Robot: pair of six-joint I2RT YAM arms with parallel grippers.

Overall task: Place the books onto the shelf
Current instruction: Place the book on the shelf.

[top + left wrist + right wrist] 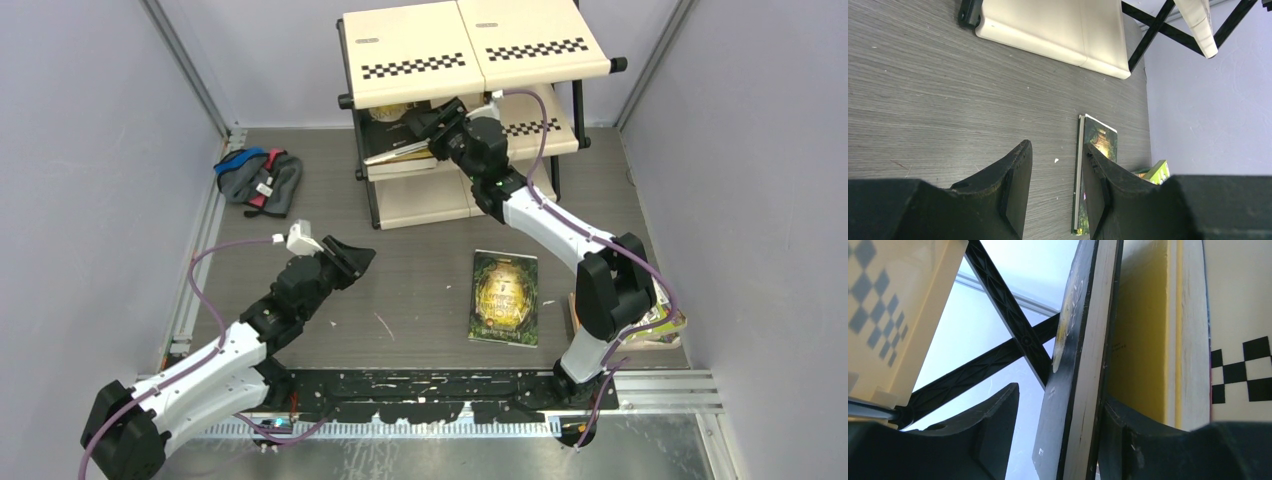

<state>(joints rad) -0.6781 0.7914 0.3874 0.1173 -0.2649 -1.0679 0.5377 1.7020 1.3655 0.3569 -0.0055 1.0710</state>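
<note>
The shelf (470, 45) stands at the back of the table. My right gripper (438, 122) reaches into its middle tier, where a few books (395, 148) lie stacked. In the right wrist view a black book (1073, 390) stands between the jaws of my right gripper (1060, 392). It rests against the right finger and a clear gap separates it from the left finger. A yellow-backed book (1140, 340) lies just behind it. A dark green-gold book (503, 297) lies flat mid-table. My left gripper (350, 258) hovers open and empty to its left.
A grey-blue cloth bundle (258, 180) lies at the back left. A lime green book (660, 325) sits by the right arm's base, also seen in the left wrist view (1159, 172). The shelf's bottom board (1058, 30) shows ahead of the left gripper (1057, 145).
</note>
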